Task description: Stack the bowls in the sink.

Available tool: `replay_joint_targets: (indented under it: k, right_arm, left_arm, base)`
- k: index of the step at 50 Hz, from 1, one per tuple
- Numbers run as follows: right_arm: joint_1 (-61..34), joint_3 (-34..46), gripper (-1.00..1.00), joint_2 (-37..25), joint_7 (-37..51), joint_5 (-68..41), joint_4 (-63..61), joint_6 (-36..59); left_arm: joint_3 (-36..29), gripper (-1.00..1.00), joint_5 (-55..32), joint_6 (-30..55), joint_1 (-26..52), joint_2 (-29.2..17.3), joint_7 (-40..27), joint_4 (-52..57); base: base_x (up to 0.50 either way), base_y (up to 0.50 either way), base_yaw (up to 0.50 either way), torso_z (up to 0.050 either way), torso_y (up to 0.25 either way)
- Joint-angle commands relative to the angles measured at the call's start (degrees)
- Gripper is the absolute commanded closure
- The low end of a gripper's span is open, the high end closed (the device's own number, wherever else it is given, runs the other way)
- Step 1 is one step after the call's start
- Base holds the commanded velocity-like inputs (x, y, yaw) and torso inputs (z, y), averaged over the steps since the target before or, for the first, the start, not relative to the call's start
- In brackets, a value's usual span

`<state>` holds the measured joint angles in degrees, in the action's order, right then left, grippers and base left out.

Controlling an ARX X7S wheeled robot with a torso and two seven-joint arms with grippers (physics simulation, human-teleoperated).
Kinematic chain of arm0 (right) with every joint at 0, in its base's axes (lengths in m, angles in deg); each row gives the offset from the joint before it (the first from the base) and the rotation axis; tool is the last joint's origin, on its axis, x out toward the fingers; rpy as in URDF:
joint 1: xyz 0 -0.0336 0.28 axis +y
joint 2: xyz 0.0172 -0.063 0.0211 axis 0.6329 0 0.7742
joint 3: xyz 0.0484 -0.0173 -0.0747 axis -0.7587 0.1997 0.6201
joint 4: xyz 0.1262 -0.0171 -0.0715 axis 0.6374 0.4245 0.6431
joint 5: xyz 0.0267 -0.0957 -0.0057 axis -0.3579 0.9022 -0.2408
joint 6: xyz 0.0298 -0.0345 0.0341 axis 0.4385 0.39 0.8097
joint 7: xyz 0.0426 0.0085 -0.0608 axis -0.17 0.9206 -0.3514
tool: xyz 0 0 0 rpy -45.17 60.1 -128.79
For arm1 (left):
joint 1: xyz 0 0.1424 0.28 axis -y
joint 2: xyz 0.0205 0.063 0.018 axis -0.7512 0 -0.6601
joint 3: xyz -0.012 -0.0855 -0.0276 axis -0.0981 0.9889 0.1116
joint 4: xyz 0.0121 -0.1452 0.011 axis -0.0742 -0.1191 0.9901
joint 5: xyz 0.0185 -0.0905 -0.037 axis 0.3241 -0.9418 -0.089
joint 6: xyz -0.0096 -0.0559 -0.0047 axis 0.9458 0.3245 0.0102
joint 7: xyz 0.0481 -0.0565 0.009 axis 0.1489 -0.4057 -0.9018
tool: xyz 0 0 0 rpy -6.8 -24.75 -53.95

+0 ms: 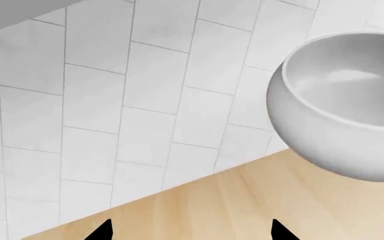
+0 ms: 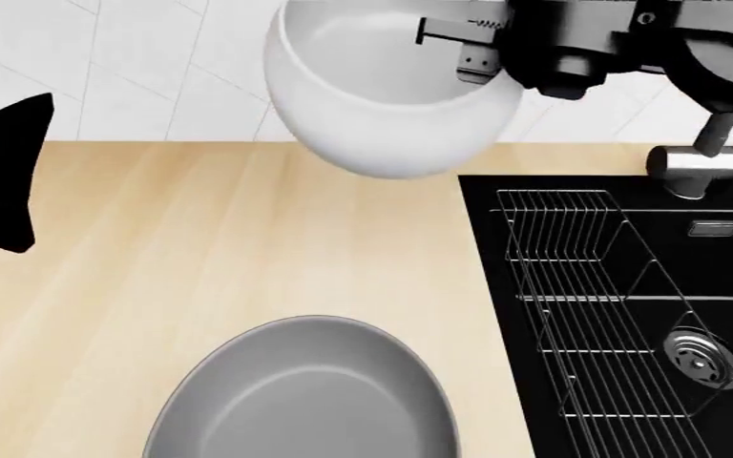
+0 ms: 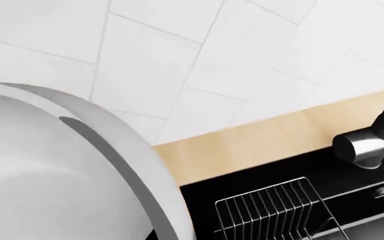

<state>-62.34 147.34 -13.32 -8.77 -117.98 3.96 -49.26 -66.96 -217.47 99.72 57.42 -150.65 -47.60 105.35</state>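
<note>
The white bowl hangs above the bench, its rim clamped in the right pincer, which is closed on the wall. Below that pincer and nearer the robot, the grey bowl sits on the bench. To the pincer's right lies the sink with its wire rack, drain and faucet. The left pincer shows 2 parted fingertips, holding nothing.
</note>
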Motion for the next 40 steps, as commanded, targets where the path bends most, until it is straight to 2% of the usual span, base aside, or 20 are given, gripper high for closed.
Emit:
replay_joint_targets:
  k: [1,20,40]
  right_arm:
    - [-4.4,-2.2,1.00,-6.1,7.3,-1.2,-9.0,-0.1]
    - [-5.2,-1.5,1.00,-6.4,8.1,-0.8,-9.4,0.5]
    - [-4.0,-1.1,1.00,-6.8,8.1,-0.4,-10.9,-0.3]
  left_arm:
    - [-7.1,-1.00,-13.1,-2.4,7.2,3.1,-7.6,-1.5]
    - [-21.4,-1.00,-34.7,1.8,18.5,6.5,-15.3,-3.5]
    - [-31.4,-1.00,-40.2,1.8,22.2,9.2,-19.2,-2.9]
  base:
    - [0.00,0.00,0.00,0.000,0.000]
    - [0.00,0.00,0.00,0.000,0.000]
    - [0.00,0.00,0.00,0.000,0.000]
